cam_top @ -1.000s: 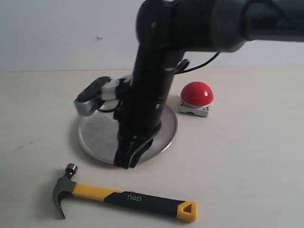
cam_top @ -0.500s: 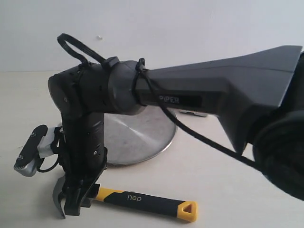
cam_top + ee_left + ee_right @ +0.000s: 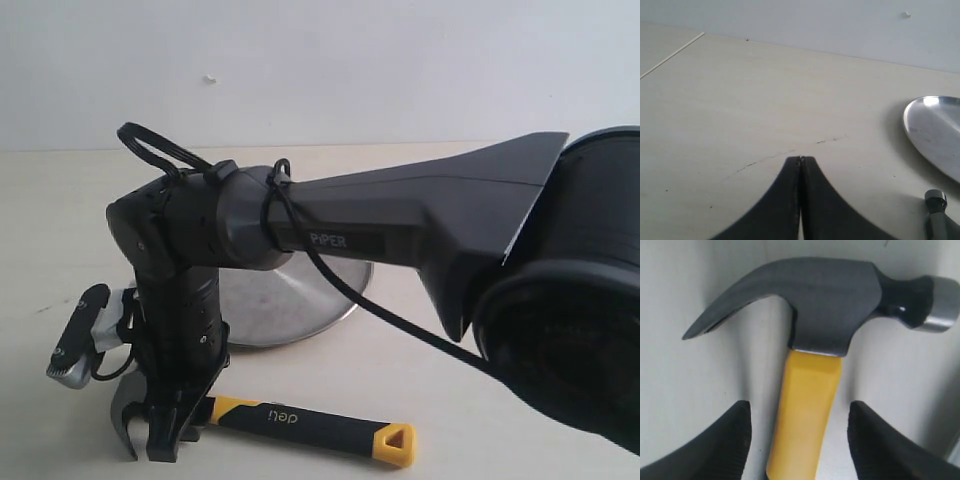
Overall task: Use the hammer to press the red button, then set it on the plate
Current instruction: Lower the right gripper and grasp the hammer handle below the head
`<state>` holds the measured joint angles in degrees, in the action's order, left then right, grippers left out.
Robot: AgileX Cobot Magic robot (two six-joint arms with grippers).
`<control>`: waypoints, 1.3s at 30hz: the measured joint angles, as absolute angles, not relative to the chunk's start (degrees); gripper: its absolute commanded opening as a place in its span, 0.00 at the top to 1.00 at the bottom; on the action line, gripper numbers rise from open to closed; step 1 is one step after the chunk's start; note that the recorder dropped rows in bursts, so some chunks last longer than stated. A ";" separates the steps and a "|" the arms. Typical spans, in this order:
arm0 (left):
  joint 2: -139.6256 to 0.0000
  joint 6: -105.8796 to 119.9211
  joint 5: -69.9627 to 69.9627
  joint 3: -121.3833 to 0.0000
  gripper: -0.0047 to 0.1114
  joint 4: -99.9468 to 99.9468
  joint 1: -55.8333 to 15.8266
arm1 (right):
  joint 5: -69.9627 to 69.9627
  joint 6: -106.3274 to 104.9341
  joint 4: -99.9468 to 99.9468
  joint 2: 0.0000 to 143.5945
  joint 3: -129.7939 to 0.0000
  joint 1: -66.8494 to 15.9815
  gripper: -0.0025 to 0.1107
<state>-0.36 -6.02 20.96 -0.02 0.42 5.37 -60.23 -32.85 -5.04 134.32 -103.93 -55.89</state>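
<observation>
The right hand [image 3: 799, 410] stood wide astride the hammer [image 3: 830, 300] handle; the left hand [image 3: 800, 164] was pinched together, empty.

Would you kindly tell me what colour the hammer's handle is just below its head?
Yellow. The right wrist view shows the hammer best.

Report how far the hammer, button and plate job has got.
Done: nothing; the hammer lies flat on the table. In hand: the right gripper is open, fingers either side of the yellow handle just below the head, not closed. To do: grasp, lift, press the red button, hidden behind the arm here, then set the hammer on the plate.
</observation>
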 measured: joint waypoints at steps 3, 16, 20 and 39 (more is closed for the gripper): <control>-0.36 -6.02 20.96 -0.02 0.96 0.42 5.37 | -60.23 -32.85 -5.04 134.53 -103.93 -55.89 0.48; -0.36 -6.02 20.96 -0.02 0.96 0.42 5.37 | -60.08 -32.49 -4.58 135.03 -103.93 -55.89 0.48; -0.36 -6.02 20.96 -0.02 0.96 0.42 5.37 | -60.08 -31.70 -4.58 135.03 -103.93 -55.89 0.48; -0.36 -6.02 20.96 -0.02 0.96 0.42 5.37 | -61.30 -31.47 -3.86 135.61 -104.40 -55.89 0.98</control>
<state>-0.36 -6.02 20.96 -0.02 0.42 5.37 -61.30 -31.47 -3.86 135.61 -104.40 -55.89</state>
